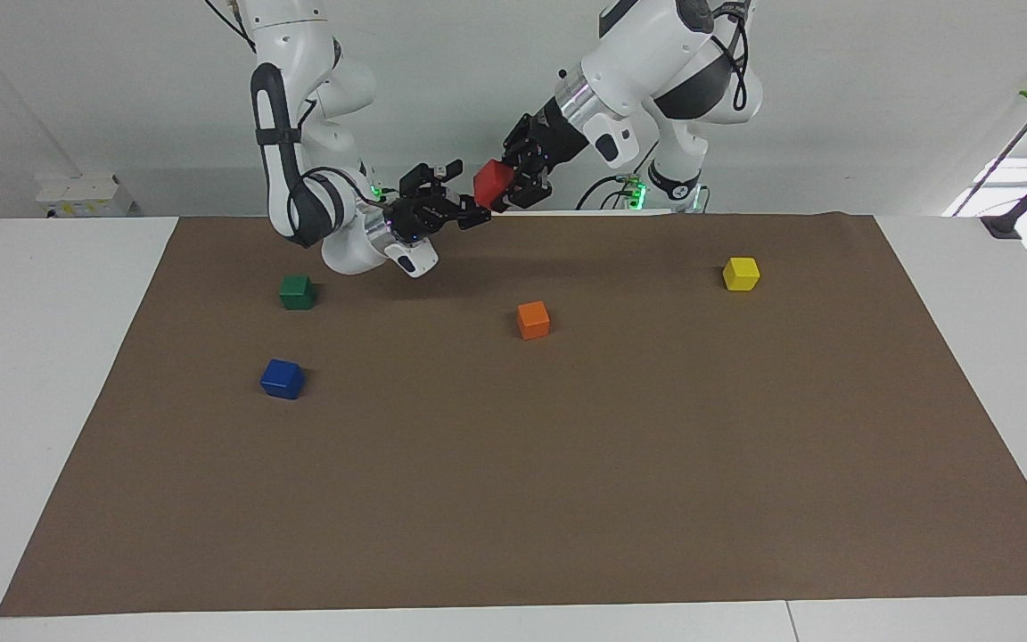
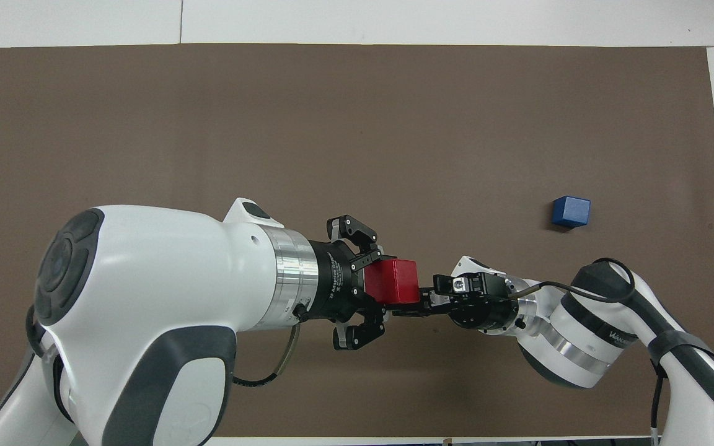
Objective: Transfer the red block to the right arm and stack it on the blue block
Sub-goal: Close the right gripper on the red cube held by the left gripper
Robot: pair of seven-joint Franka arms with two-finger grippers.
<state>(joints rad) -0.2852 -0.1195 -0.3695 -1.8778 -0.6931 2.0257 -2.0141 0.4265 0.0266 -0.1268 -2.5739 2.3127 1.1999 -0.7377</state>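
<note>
While your left gripper (image 1: 503,184) pinches the red block (image 1: 489,185) in the air by the robots, the right gripper (image 1: 469,210) sits spread alongside, set to receive. From overhead, the blue block (image 2: 571,211) waits toward the right arm's end.

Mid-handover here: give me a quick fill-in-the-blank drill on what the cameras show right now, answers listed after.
1. The left gripper is shut on the ____ block, up in the air.
2. The right gripper reaches toward that block with its fingers ____.
3. The blue block lies farther from the robots than the ____ block beside it.
4. The yellow block sits toward the ____ arm's end of the table.

Missing words: red; open; green; left
</note>
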